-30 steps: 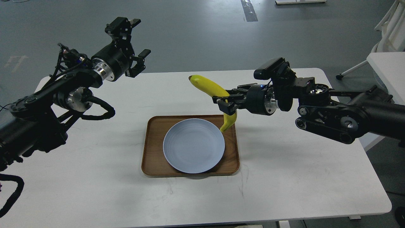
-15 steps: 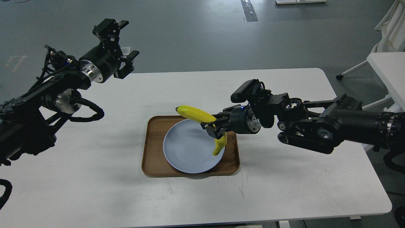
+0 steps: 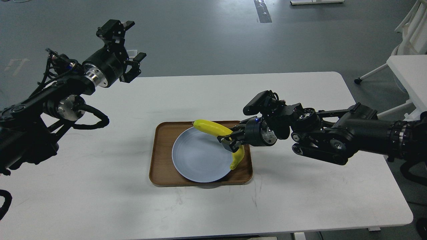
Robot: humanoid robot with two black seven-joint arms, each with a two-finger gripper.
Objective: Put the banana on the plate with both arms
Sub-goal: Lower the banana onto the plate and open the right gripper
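A bright yellow banana (image 3: 210, 127) curves over the right rim of the pale blue-grey plate (image 3: 196, 156), its lower end near the plate's right edge. My right gripper (image 3: 229, 139) is shut on the banana at its middle and holds it low over the plate. Whether the banana touches the plate I cannot tell. My left gripper (image 3: 128, 46) is open and empty, raised high above the table's far left corner, far from the plate.
The plate sits in a rectangular brown wooden tray (image 3: 163, 156) at the middle of the white table (image 3: 300, 200). A white chair and another white table (image 3: 408, 73) stand at the right edge.
My right gripper has brought the banana down from above the tray's far right corner to the plate's right rim. My left arm has drawn back to the left.
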